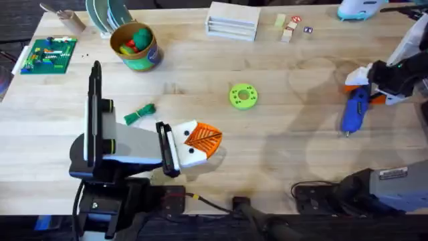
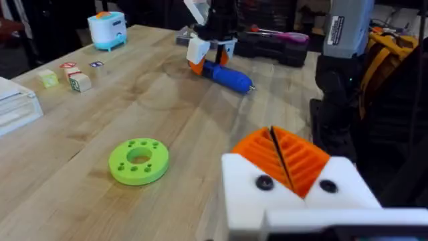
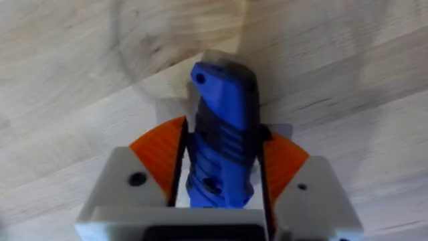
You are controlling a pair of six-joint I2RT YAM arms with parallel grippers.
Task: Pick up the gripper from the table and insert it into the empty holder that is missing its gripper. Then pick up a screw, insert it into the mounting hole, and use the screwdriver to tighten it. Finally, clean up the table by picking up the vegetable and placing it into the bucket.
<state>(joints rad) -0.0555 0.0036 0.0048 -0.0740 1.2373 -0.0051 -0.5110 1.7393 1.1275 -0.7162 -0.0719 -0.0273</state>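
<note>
Overhead: the vegetable (image 1: 139, 114) lies on the table (image 1: 281, 147) just beside the left gripper (image 1: 202, 140), well apart from the bucket (image 1: 136, 45)
Left wrist: left gripper (image 2: 289, 161) pressed together on nothing, the green disc (image 2: 138, 160) near it
Right wrist: right gripper (image 3: 221, 167) closing around the blue screwdriver (image 3: 221, 144)

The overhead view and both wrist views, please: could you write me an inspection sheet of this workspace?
Surface: wooden table, mostly bare in the middle.
Job's things: vegetable lies beside the left arm; bucket holds toys; blue screwdriver lies at right.
Clutter: green disc, circuit board, white box, small blocks.
Grippers: left gripper shut, holding nothing; right gripper closing on the screwdriver.
Cables: one at the near edge.
Surroundings: dark equipment beyond the table.
</note>
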